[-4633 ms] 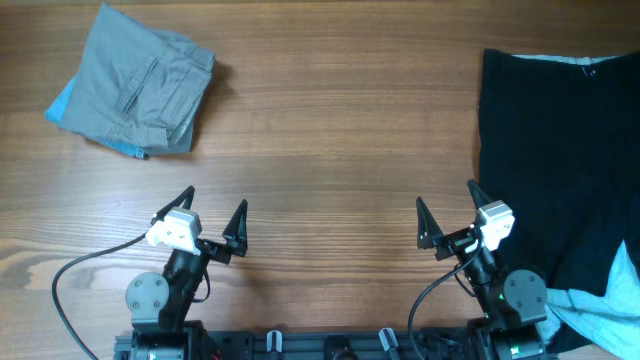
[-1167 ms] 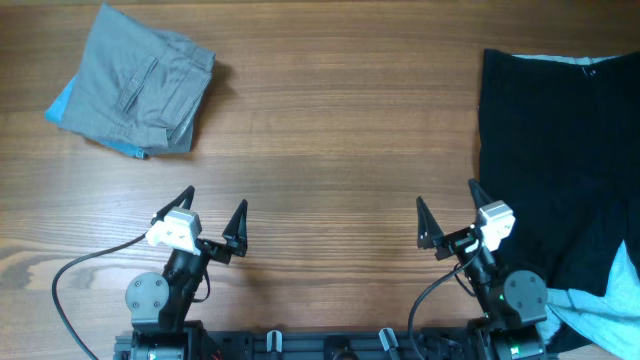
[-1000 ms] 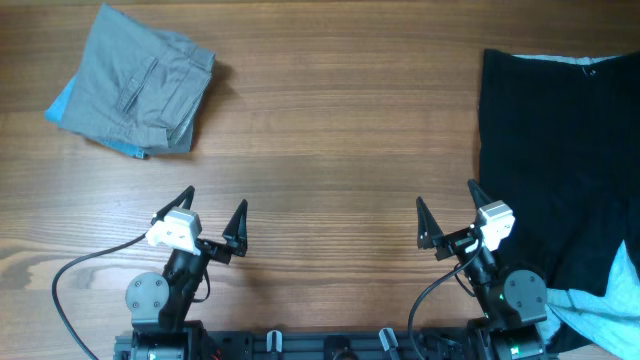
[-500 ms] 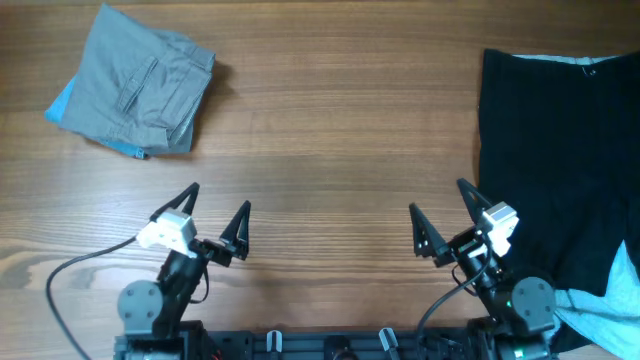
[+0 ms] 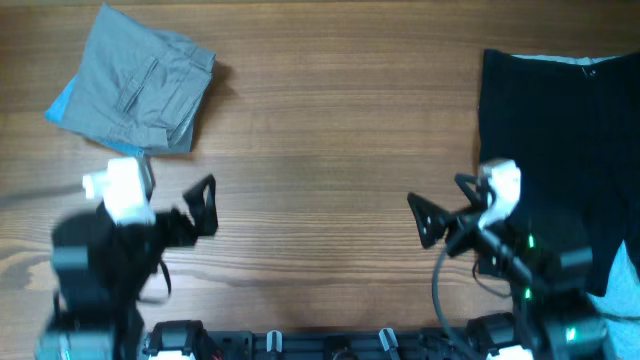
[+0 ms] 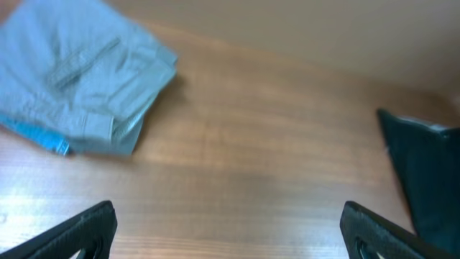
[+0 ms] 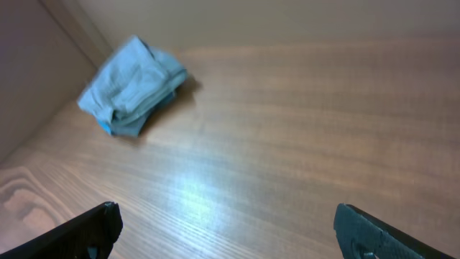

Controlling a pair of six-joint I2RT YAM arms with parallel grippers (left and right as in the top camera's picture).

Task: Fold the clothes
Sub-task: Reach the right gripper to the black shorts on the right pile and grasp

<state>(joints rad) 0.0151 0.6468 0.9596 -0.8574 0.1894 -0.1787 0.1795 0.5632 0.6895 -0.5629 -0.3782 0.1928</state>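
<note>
The black trousers (image 5: 560,140) lie spread flat at the table's right side, waistband at the far edge; a corner shows in the left wrist view (image 6: 424,173). Folded grey trousers (image 5: 135,80) sit at the far left on a light blue T-shirt (image 5: 60,108); both show in the left wrist view (image 6: 79,72) and the pile shows in the right wrist view (image 7: 133,86). My left gripper (image 5: 178,185) is open and empty, just near of the grey pile. My right gripper (image 5: 440,202) is open and empty, beside the black trousers' left edge. Both hover over bare wood.
A pale fabric piece (image 5: 625,290) lies at the near right corner, partly under the black trousers. The wooden table (image 5: 330,130) stretches between the two piles. The arm bases and cables sit along the near edge.
Both arms have left their rest pose in the last half second. The left gripper swung left and farther out toward the grey pile; the right one rose and moved farther out. Clothes unmoved.
</note>
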